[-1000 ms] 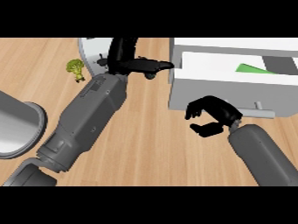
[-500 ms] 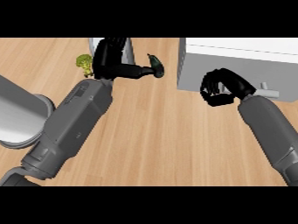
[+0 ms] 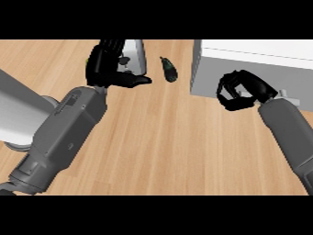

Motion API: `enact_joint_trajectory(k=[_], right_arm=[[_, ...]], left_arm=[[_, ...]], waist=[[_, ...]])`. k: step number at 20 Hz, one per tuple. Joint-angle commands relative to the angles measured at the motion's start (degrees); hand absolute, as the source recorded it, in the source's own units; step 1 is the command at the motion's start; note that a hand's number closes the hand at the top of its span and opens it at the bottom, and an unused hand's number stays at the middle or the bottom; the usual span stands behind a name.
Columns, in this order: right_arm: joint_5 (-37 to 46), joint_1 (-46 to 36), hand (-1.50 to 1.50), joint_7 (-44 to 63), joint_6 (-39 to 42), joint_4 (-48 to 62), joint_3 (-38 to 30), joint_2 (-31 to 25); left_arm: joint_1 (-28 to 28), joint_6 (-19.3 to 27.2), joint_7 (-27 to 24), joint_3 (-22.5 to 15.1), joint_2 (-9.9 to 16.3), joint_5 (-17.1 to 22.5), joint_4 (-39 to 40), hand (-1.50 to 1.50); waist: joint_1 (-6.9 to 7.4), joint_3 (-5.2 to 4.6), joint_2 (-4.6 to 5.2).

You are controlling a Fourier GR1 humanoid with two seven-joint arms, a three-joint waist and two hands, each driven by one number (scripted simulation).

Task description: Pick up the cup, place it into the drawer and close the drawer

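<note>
My right robot hand [image 3: 240, 90] is curled empty against the shut drawer [image 3: 254, 69]; left robot hand [image 3: 111, 69] is empty too, and the cup is already inside.

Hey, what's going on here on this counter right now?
A robot is working at a wooden counter. Its left robot hand is open and empty, in front of a pale object near the top of the view. Its right robot hand, fingers curled and holding nothing, is at the front of the white drawer unit, whose drawer front looks shut. A small dark object lies between the pale object and the unit.
</note>
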Motion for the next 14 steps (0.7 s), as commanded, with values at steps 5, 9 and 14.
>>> enact_joint_trajectory(k=[5,9,14], right_arm=[[-1.98,-9.33,1.5,4.35,-2.23,1.84,-6.1,-7.42],[-3.43,-9.25,1.5,4.81,0.38,0.13,-6.69,-8.28],[-4.81,-8.12,1.5,5.19,2.76,-1.43,-7.27,-9.83]], left_arm=[[1.45,-2.82,1.14,0.09,1.48,0.84,-1.94,-1.5],[2.3,-2.72,0.55,-0.57,0.5,0.49,-2.6,-1.5],[3.75,-4.23,1.12,-0.38,1.5,1.05,-2.98,-1.5]], waist=[[2.85,-0.29,1.36],[3.47,-0.29,1.32],[4.11,-0.36,1.46]])
